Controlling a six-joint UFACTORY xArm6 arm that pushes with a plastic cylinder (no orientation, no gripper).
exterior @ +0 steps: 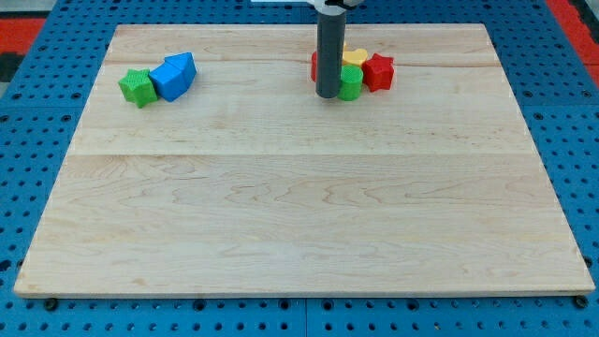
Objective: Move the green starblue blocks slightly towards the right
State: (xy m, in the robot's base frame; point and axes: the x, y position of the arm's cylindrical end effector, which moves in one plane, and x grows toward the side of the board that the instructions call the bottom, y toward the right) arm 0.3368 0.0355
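Note:
A green star block (138, 87) lies near the board's top left corner. Touching its right side is a cluster of blue blocks (175, 75); their shapes are hard to make out. My tip (328, 95) rests on the board at the top middle, far to the right of the green star and the blue blocks. The dark rod rises from it to the view's top edge.
Right of my tip sits a cluster: a green block (351, 83), a yellow block (354, 57), a red star block (378, 71), and a red block (314, 65) partly hidden behind the rod. The wooden board (299, 215) lies on a blue pegboard.

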